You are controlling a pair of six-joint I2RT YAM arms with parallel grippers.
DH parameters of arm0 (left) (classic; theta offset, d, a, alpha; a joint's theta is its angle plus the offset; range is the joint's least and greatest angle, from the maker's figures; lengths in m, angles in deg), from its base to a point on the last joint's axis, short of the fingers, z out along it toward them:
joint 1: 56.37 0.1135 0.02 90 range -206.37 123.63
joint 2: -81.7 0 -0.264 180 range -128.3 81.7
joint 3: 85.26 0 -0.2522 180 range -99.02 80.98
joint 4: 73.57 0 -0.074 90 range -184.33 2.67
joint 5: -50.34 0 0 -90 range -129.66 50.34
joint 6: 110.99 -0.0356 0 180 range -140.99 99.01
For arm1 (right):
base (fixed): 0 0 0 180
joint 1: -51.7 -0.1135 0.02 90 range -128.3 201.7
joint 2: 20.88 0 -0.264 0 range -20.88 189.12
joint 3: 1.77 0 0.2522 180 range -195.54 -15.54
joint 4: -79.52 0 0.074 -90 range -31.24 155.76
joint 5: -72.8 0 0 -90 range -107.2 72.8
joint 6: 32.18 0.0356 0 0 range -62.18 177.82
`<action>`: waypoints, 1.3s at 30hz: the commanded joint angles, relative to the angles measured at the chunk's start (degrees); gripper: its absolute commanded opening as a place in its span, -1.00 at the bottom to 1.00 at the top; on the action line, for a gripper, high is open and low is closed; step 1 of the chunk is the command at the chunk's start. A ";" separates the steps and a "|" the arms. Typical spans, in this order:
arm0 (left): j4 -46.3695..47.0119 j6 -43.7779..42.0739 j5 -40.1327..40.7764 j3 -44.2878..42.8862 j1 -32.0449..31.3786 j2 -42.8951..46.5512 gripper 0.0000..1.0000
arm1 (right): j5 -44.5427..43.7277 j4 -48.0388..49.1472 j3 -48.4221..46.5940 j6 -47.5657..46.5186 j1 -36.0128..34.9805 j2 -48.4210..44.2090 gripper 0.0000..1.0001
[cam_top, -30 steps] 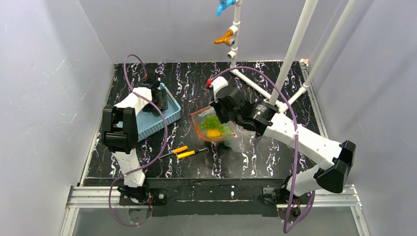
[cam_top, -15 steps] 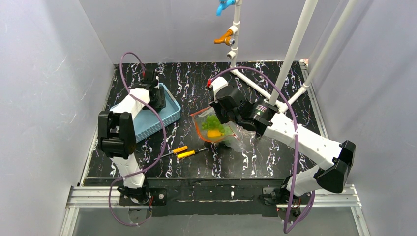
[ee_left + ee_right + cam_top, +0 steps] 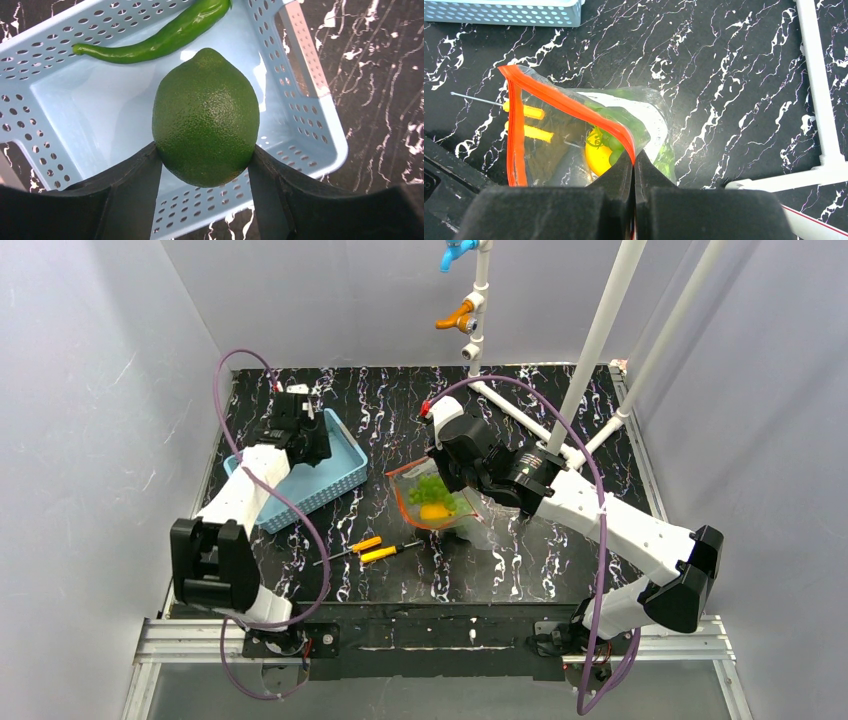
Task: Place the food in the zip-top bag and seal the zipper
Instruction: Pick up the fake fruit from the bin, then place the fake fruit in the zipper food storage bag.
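Over the basket (image 3: 320,135), left claw (image 3: 205,152) clamps the lime (image 3: 206,100), long axis pointing outward along its fingers; right claw (image 3: 634,159) pinches the zipper (image 3: 569,107).

I count one lime (image 3: 206,117), one long green pepper (image 3: 155,37), one lemon (image 3: 596,159), two screwdrivers (image 3: 380,554), one basket (image 3: 340,475) and one zip-top bag (image 3: 549,130); its green grapes (image 3: 432,488) blur together uncounted.

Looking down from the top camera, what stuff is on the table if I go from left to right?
The light blue basket → orange-handled screwdrivers → zip-top bag with food inside → white pipes.
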 commanded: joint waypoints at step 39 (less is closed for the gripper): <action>-3.36 38.30 -21.39 12.87 -30.74 35.85 -0.71 | 7.15 8.43 1.92 1.76 -0.27 -3.36 -0.97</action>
